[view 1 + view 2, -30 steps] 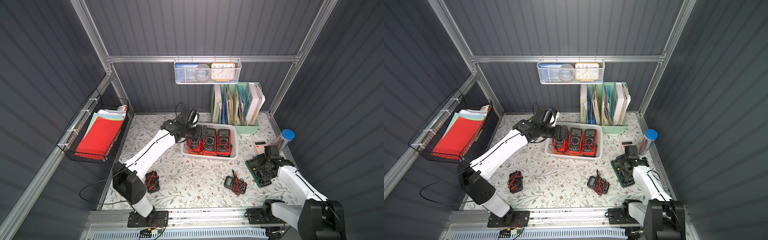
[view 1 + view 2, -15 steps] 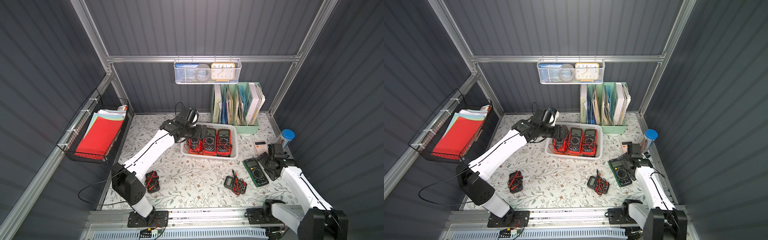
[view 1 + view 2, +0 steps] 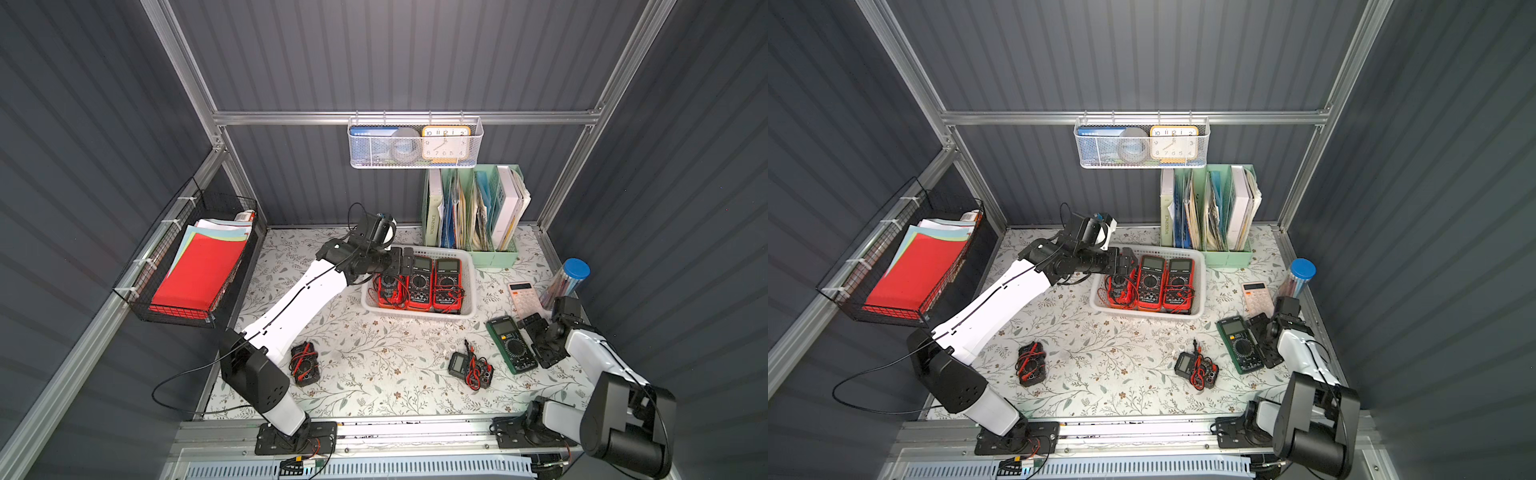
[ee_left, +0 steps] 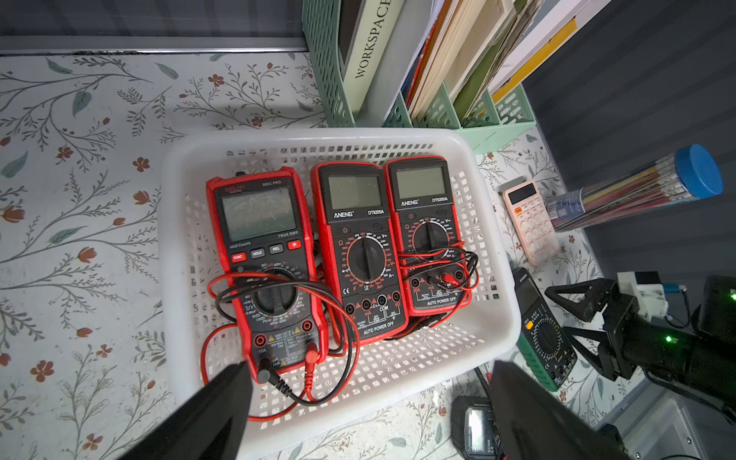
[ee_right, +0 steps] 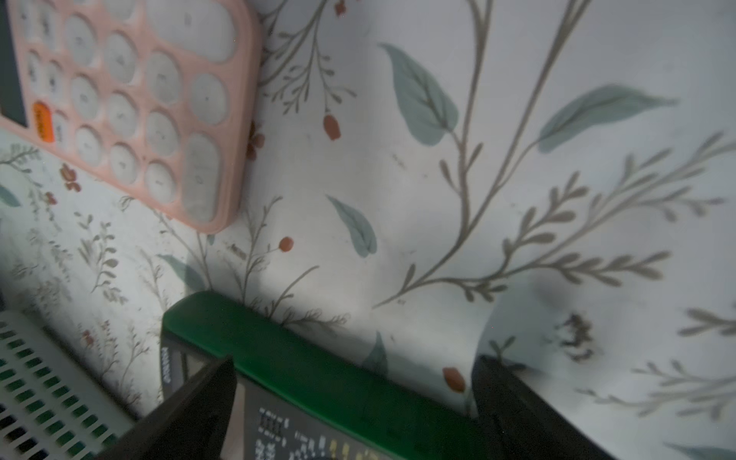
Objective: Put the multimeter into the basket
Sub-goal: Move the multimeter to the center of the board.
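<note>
The white basket holds three red multimeters side by side. My left gripper hovers open over the basket's left end, holding nothing. A green multimeter lies flat on the table to the right of the basket. My right gripper stands open, low at that meter's right long edge, empty. Two small black multimeters with coiled leads lie near the front, one on the left and one right of the middle.
A pink calculator and a blue-capped pencil tube sit just behind my right gripper. A green file holder stands behind the basket. A black wire basket hangs on the left wall, a white mesh one on the back rail.
My right gripper has drawn back to the right off the green multimeter, which now lies uncovered on the table. The left arm has hardly moved.
</note>
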{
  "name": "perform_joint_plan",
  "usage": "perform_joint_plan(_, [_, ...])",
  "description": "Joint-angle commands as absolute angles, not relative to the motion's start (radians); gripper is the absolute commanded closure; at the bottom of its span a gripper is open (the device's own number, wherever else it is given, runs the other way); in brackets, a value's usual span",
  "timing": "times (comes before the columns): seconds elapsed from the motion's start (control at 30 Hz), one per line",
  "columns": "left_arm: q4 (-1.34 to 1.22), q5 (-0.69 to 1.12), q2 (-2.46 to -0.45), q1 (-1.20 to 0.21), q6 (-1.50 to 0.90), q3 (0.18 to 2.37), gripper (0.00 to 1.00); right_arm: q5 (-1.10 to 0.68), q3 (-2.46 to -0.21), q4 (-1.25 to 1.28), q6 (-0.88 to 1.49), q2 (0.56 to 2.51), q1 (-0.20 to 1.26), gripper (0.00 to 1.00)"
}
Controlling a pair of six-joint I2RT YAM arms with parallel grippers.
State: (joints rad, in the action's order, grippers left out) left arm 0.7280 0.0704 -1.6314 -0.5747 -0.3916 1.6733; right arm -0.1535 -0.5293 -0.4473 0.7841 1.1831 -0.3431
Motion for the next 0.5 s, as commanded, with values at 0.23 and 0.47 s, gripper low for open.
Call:
perform_joint_plan(0.23, [0.716,0.067,-1.618,-0.584,-0.406,1.663,0.01,-0.374,-0.447,-0.517,0.905,0.960,-0.252,0.02])
perform_joint_plan(0.47, [0.711,0.072,-1.626,-0.592,-0.405,1.660,0.01,-0.179,-0.582,-0.733,0.690,1.005,-0.149,0.01])
